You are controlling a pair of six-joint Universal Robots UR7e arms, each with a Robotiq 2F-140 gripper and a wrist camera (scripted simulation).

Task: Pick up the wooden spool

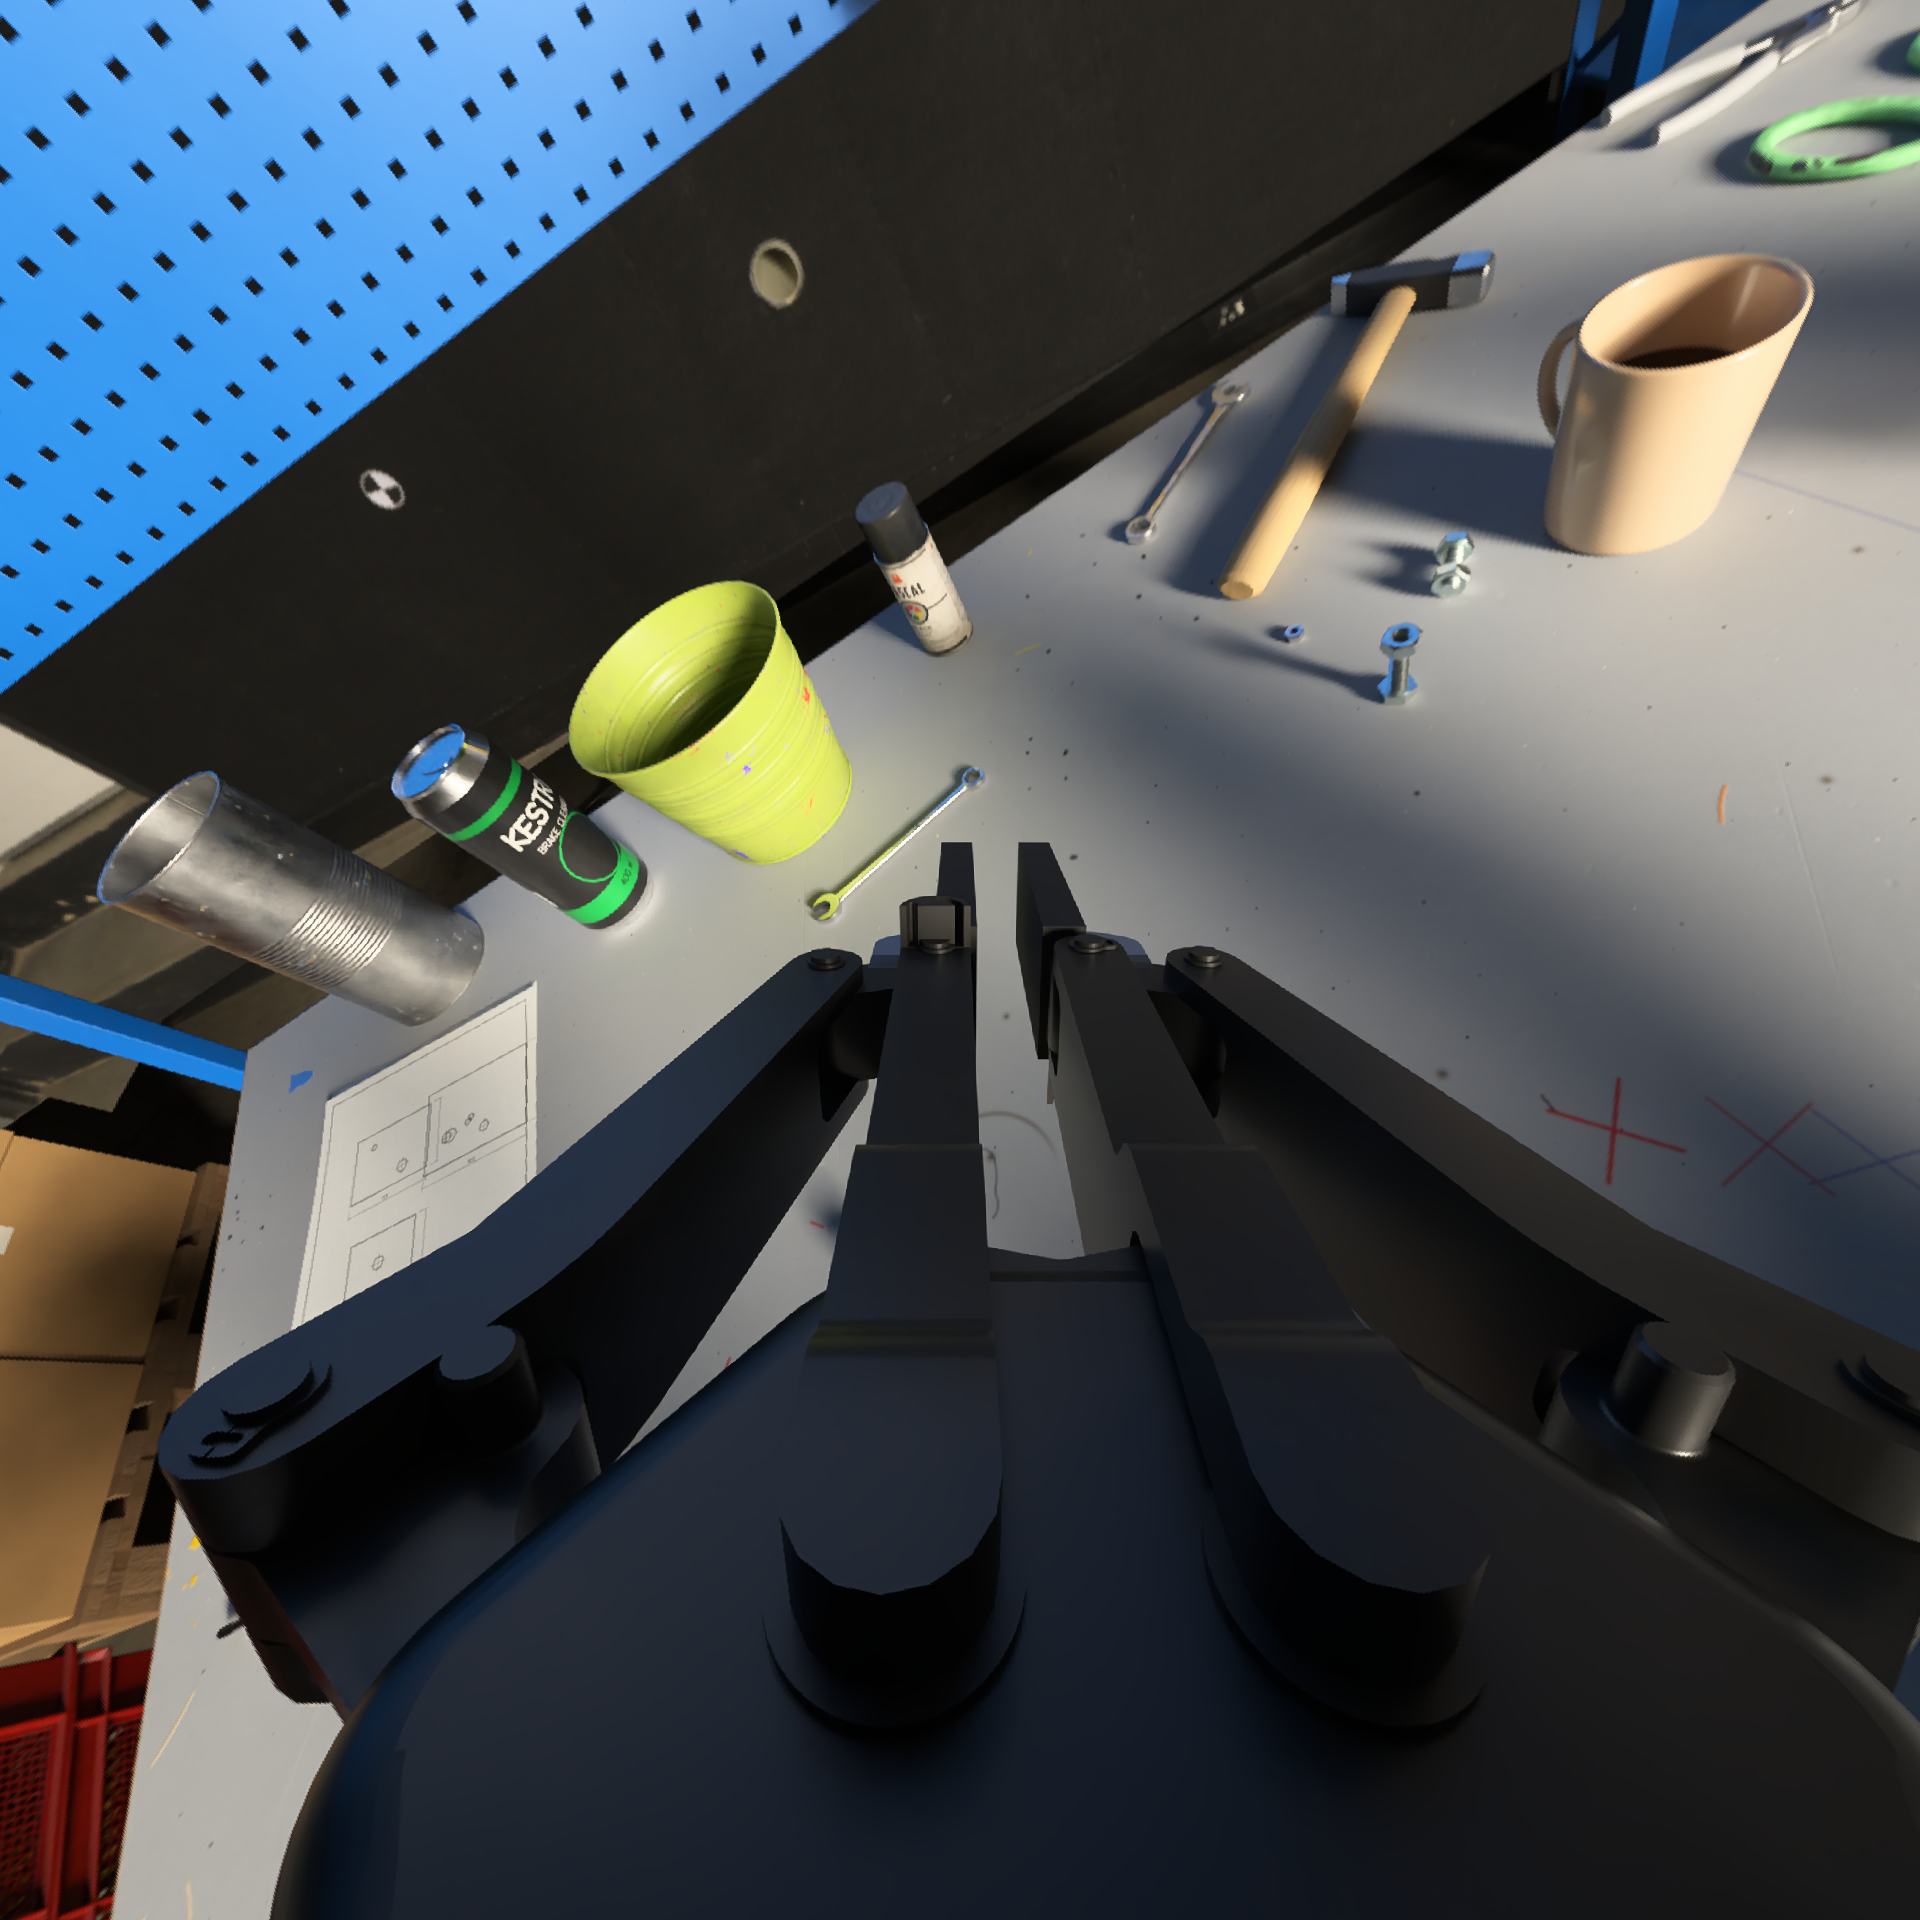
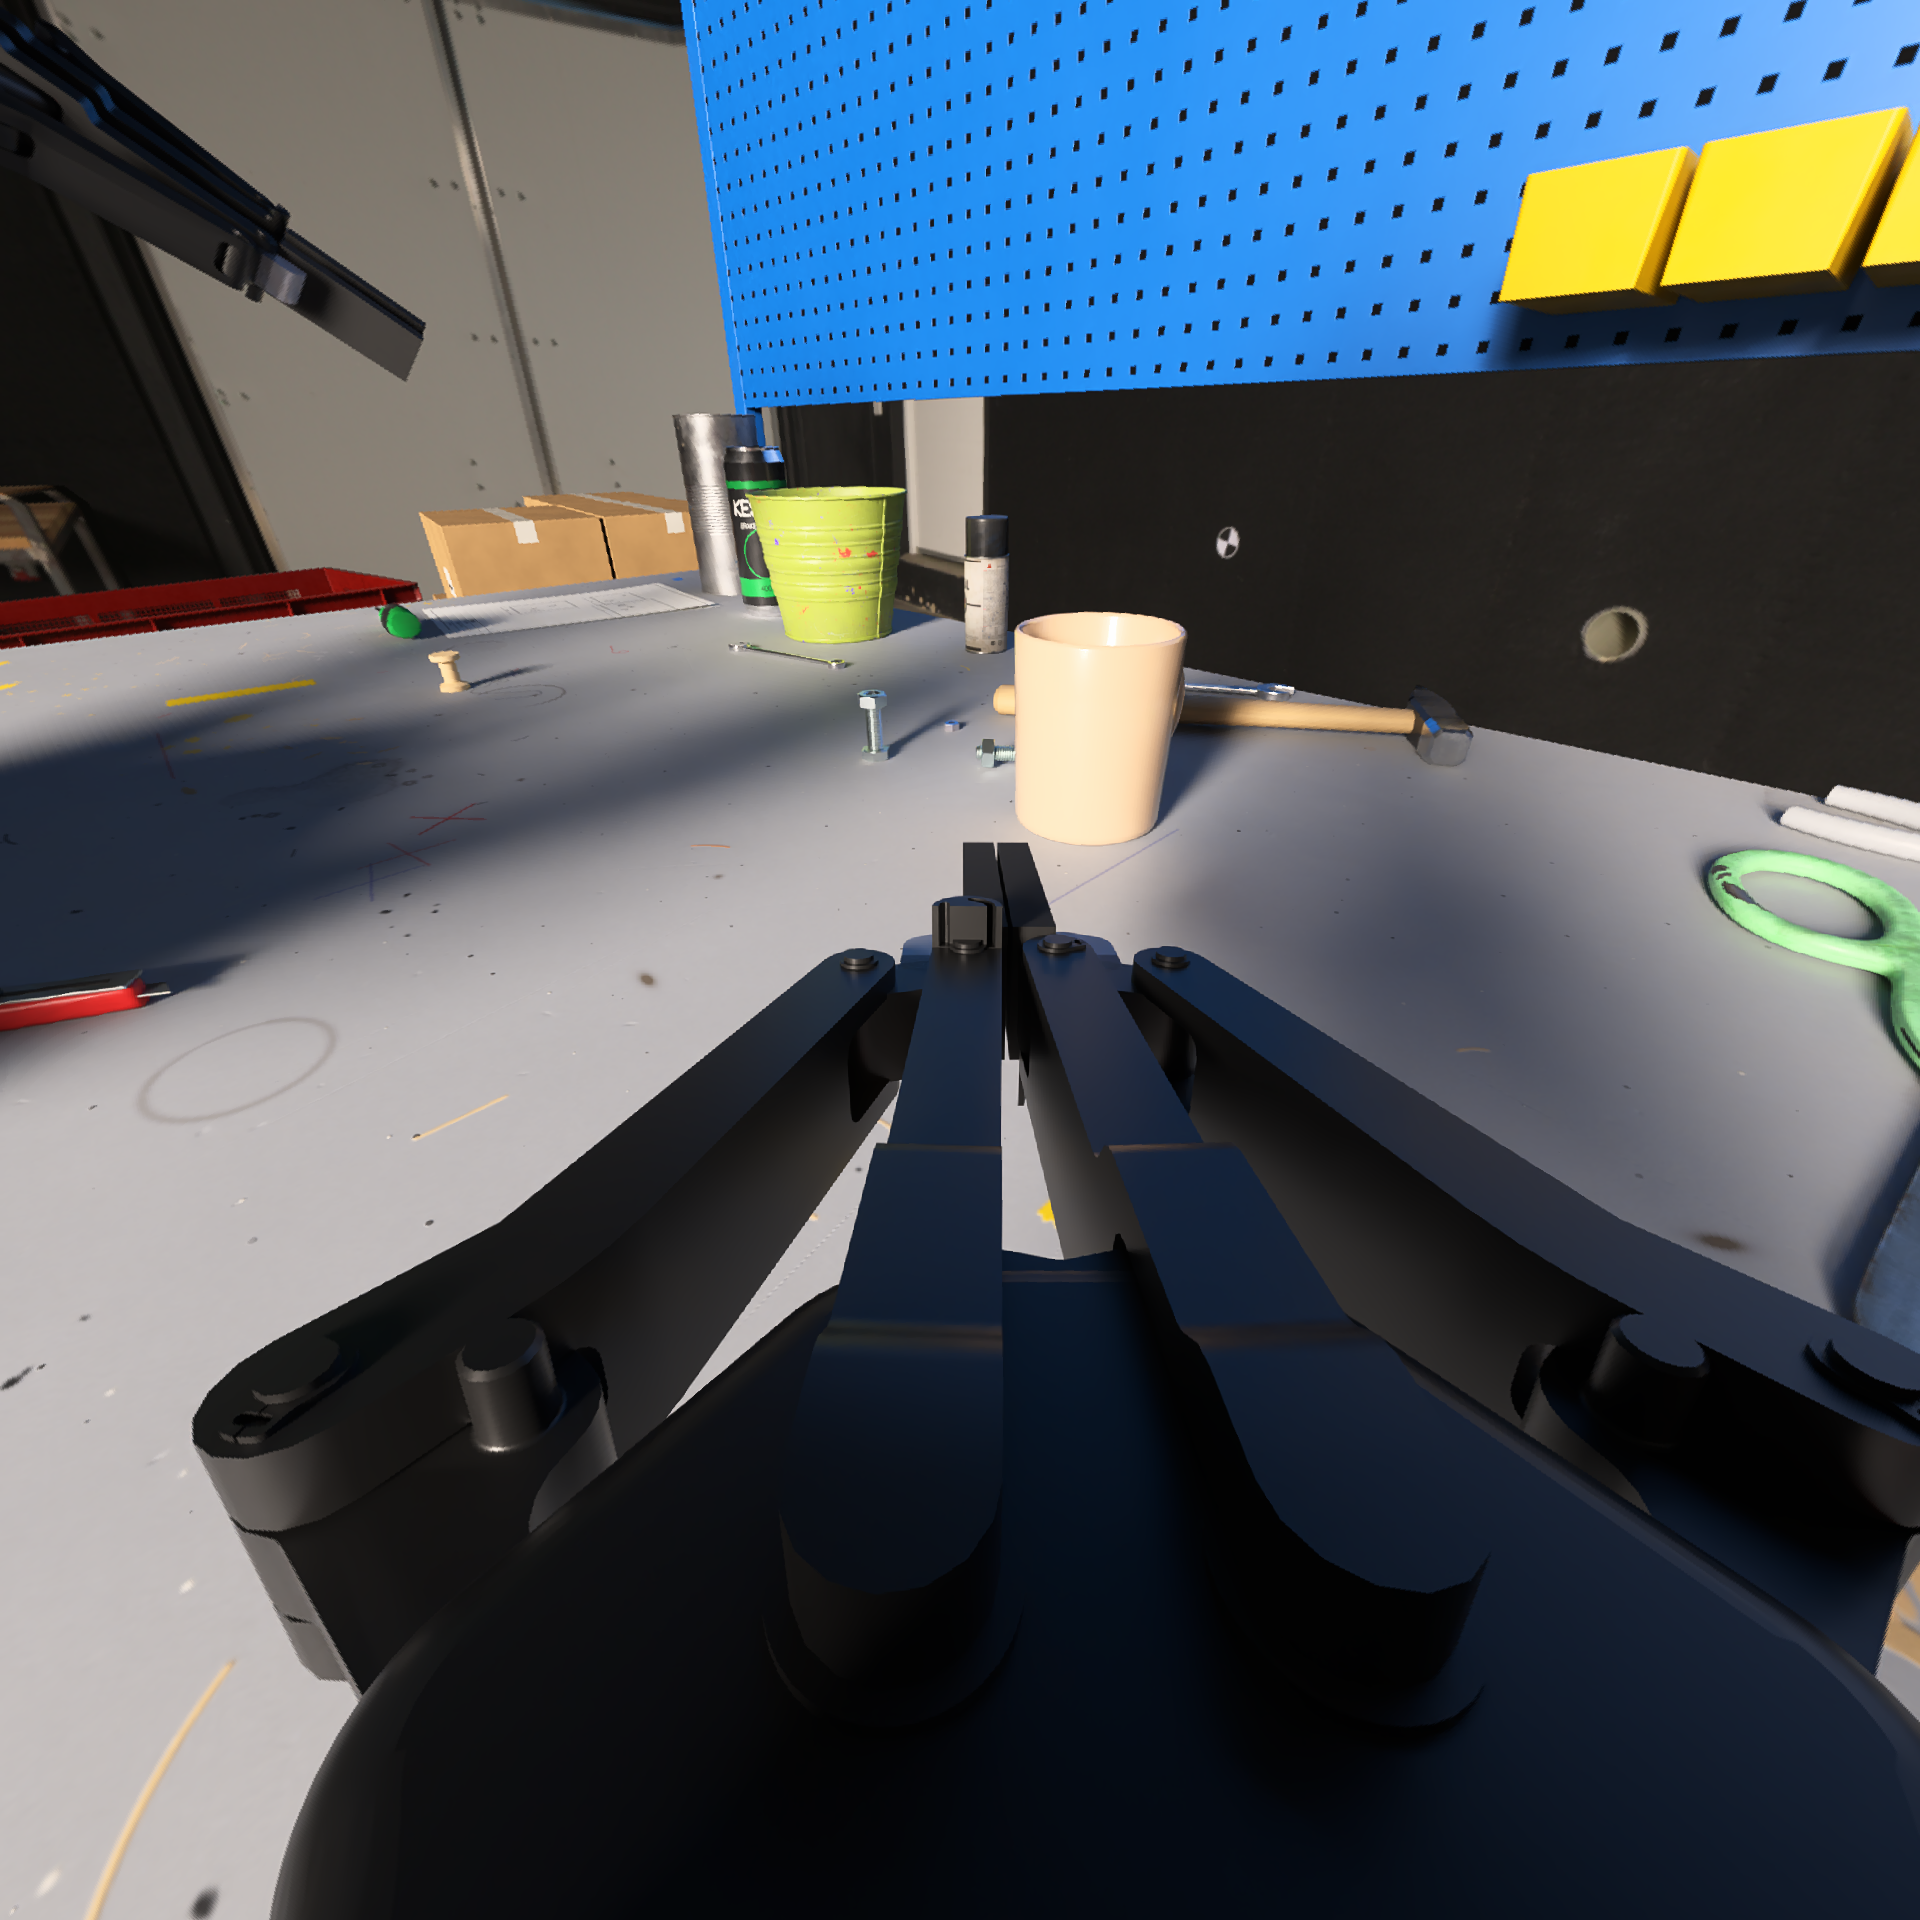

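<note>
The wooden spool [image 2: 449,670] is small and pale, and stands upright on the grey bench [image 2: 623,935] at the far left of the right wrist view. It does not show in the left wrist view. My right gripper [image 2: 997,868] is shut and empty, low over the bench just in front of a beige mug [image 2: 1096,727], far to the right of the spool. My left gripper [image 1: 995,868] has its fingers almost together with nothing between them, near a small wrench [image 1: 899,842]. It also shows high at the top left of the right wrist view [image 2: 405,348], above the spool's side of the bench.
A lime bucket [image 2: 831,561], spray cans [image 2: 985,582], a metal pipe [image 2: 712,499], a hammer [image 2: 1309,715] and bolts [image 2: 873,722] stand along the back. Green scissors [image 2: 1808,925] lie at the right, a red tool [image 2: 73,1000] at the left, and a paper sheet [image 1: 426,1143].
</note>
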